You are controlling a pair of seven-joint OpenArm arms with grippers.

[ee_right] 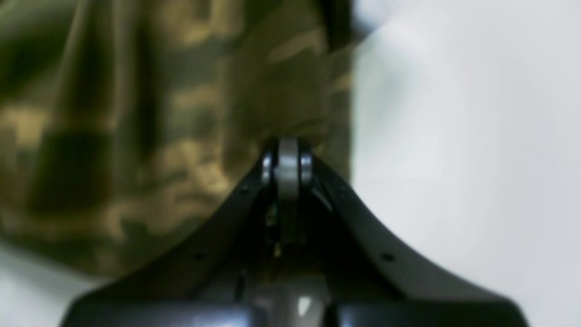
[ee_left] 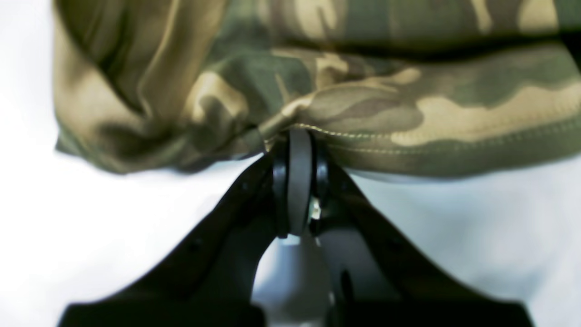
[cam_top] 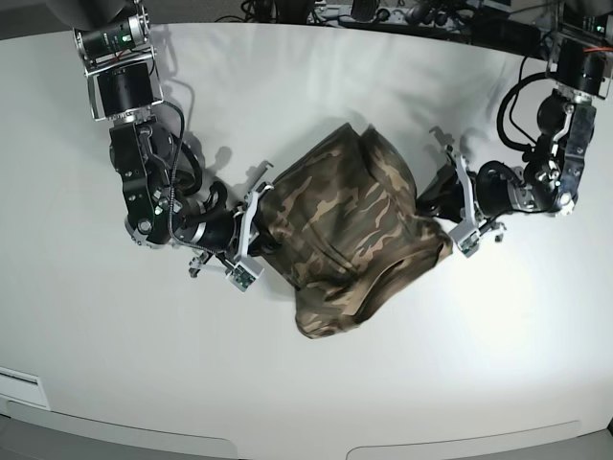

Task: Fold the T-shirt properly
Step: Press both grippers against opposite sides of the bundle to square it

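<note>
No readable text, labels, brands, numbers or signs in any view.

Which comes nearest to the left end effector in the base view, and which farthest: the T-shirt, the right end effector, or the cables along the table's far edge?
1. T-shirt: pinched in the left end effector, at the table's middle.
2. Right end effector: across the shirt, on this view's left.
3. Cables: along the far edge, at the top.
</note>
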